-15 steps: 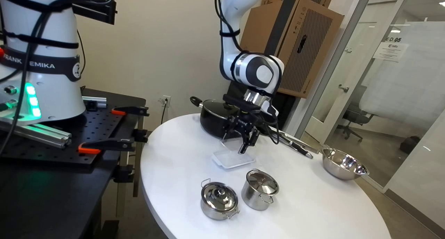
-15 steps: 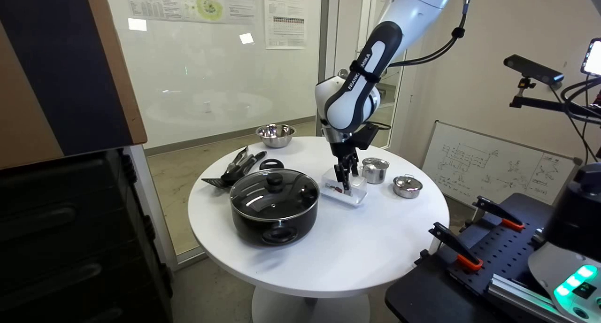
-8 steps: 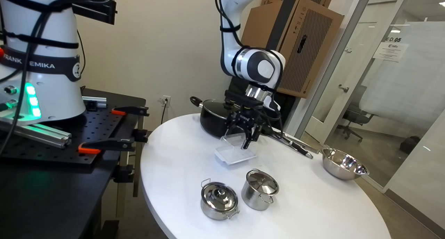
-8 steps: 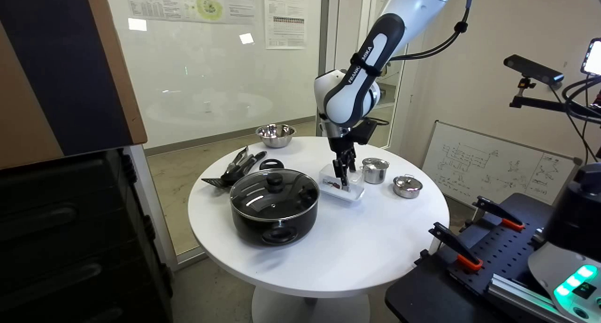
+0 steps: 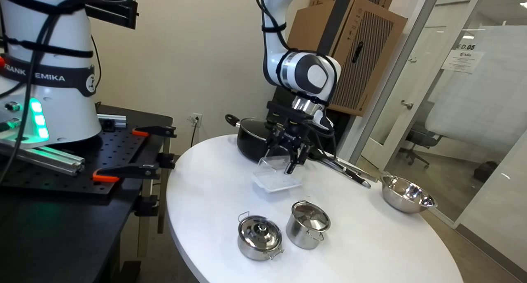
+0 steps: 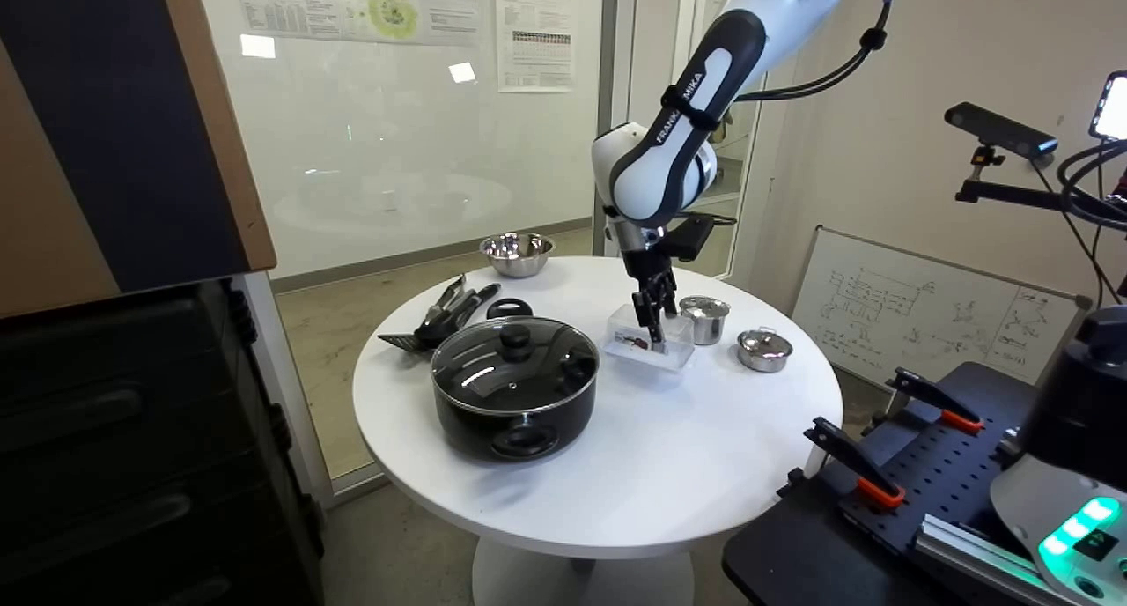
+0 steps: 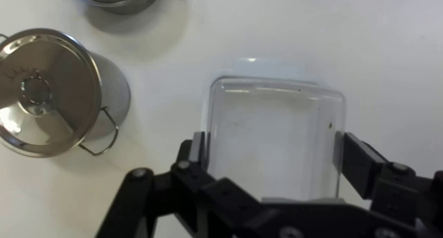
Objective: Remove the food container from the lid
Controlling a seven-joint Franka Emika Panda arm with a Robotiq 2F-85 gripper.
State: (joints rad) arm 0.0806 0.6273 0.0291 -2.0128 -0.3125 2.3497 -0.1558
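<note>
The food container, a clear squarish tub, is between my fingers in the wrist view (image 7: 270, 110) and shows in both exterior views (image 5: 273, 179) (image 6: 678, 352). My gripper (image 7: 273, 143) is shut on its two opposite side walls; it also shows in both exterior views (image 5: 279, 163) (image 6: 660, 328). The tub appears slightly above the white table. A pale whitish strip (image 7: 271, 67) shows past the tub's far edge in the wrist view and may be the lid. I cannot clearly tell the lid apart from the tub. The tub's near end is hidden by the gripper.
A taller lidded steel cup (image 5: 308, 225) and a lower one (image 5: 259, 237) stand close by; the taller one (image 7: 45, 92) is left in the wrist view. A big black pot (image 6: 515, 390) and black utensils (image 6: 449, 311) are near. A steel bowl (image 5: 407, 194) stands near the table edge.
The arm and gripper have risen a little, and the tub has moved up with them in both exterior views. The grip looks the same. The cups, pot and bowl have not moved.
</note>
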